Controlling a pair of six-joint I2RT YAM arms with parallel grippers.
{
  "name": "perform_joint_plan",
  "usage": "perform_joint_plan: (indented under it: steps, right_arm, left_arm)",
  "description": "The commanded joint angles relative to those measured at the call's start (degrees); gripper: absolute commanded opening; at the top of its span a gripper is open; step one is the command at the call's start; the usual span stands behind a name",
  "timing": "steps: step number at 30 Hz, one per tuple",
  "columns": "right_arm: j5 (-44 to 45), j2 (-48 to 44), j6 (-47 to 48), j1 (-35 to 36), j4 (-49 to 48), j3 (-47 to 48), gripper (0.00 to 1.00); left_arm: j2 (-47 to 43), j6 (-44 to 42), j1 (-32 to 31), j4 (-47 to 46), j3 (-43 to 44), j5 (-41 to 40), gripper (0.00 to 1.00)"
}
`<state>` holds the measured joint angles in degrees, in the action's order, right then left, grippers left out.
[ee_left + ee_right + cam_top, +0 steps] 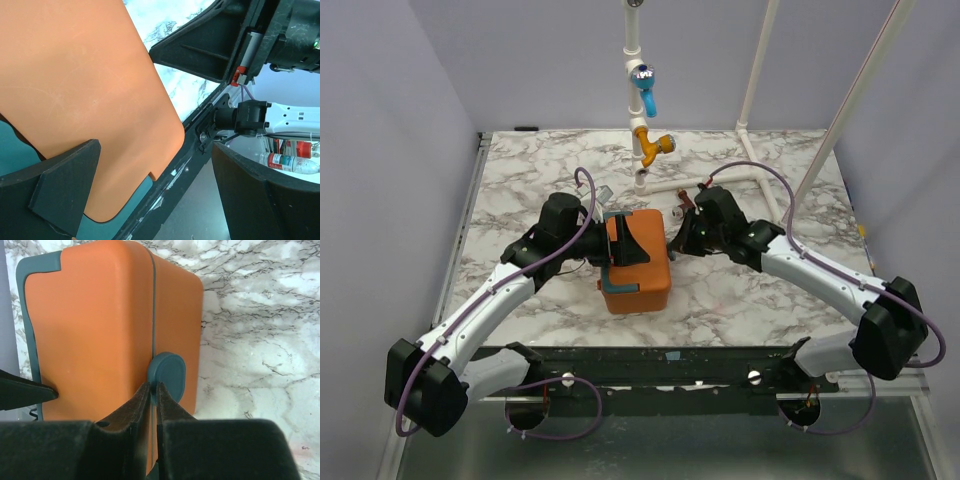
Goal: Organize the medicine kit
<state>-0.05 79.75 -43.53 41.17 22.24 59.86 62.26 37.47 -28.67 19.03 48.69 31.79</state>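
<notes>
Both arms flank the orange medicine kit (636,262), shut at mid-surface: right fingers (154,392) pinched together at its teal latch (168,374), left fingers (65,190) spread around its edge, contents unseen, progress unclear

You have a white marble-patterned table (530,180) with grey veining carrying everything here. Directly on it, near the middle, sits the orange medicine kit box (636,268) with teal trim, closed, resting flat on the marble. Behind the box, at the far middle of the table, a white pipe stand (642,175) rises from the surface, with a horizontal white pipe (720,183) lying along the top to its right. A small clear-and-grey object (603,192) lies just left of the stand; you cannot tell what it is.
</notes>
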Motion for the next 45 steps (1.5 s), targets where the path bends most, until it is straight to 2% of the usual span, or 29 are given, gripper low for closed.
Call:
perform_joint_plan:
  steps: [1, 8, 16, 22, 33, 40, 45]
  right_arm:
    - [3.6, -3.7, -0.7, -0.6, -0.7, -0.6, 0.13]
    - [5.9, -5.7, 0.3, -2.3, 0.5, -1.3, 0.13]
    - [2.6, -3.9, 0.5, -2.8, -1.5, -3.4, 0.01]
    - [-2.8, -2.5, 1.1, -2.8, -4.3, -4.0, 0.01]
    - [-6.9, -1.1, 1.6, -2.9, -5.7, -4.7, 0.01]
    - [-6.7, -1.2, 1.9, -2.8, -5.2, -4.6, 0.01]
    - [-2.4, -2.3, 1.2, -2.9, -3.9, -4.8, 0.01]
  left_arm:
    - [0.9, -1.4, -0.3, 8.7, -2.4, -3.8, 0.97]
    - [0.9, -1.7, -0.4, 9.4, -1.3, -4.5, 0.97]
    - [0.6, -2.1, -0.4, 10.7, -0.1, -5.6, 0.97]
    - [0.3, -2.1, -0.4, 10.9, -0.5, -6.0, 0.97]
    - [0.8, -2.1, -0.4, 10.8, -0.4, -5.8, 0.97]
    - [1.0, -2.1, -0.4, 10.7, -0.3, -5.6, 0.97]
    - [1.0, -2.1, -0.4, 10.7, -0.4, -5.7, 0.97]
